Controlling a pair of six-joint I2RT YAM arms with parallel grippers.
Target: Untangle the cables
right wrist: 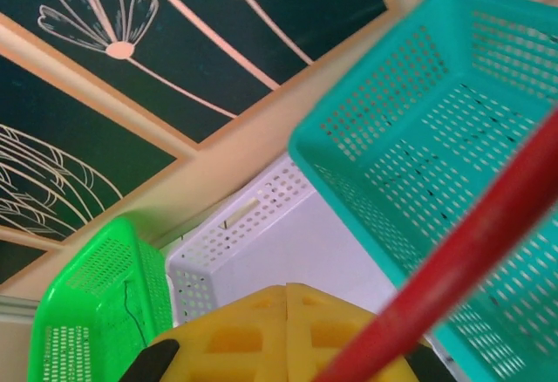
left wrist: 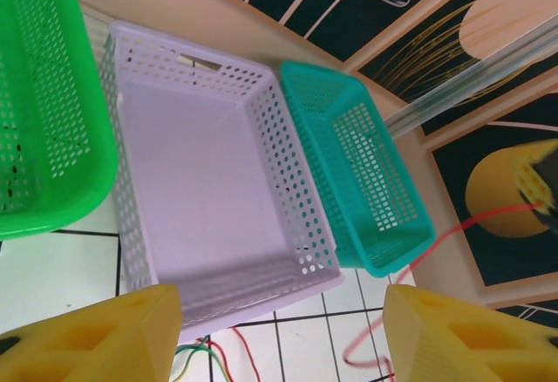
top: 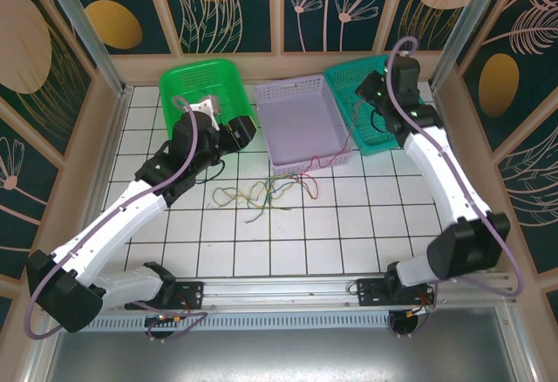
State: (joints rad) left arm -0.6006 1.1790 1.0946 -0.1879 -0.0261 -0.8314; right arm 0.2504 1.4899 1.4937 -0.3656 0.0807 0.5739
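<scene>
The cables (top: 261,194) lie in a loose tangle of green, red, orange and yellow wires on the white tiles, in front of the lilac basket (top: 296,157). One red cable (top: 327,162) rises from the tangle towards my right gripper (top: 368,94), which hangs over the teal basket (top: 377,142). In the right wrist view its pads (right wrist: 288,330) are pressed together and the red cable (right wrist: 462,260) crosses them. My left gripper (left wrist: 279,338) is open above the tiles, with the lilac basket's near corner ahead. Nothing is between its fingers (left wrist: 87,338); wire ends (left wrist: 200,356) and the slack red cable (left wrist: 418,260) lie below.
Three baskets stand in a row at the back: green (top: 173,81), lilac and teal. A little thin black wire shows in the green basket (right wrist: 131,308). Patterned walls and a metal frame (top: 83,29) close in the table. The arm bases sit on a rail (top: 288,290) at the near edge.
</scene>
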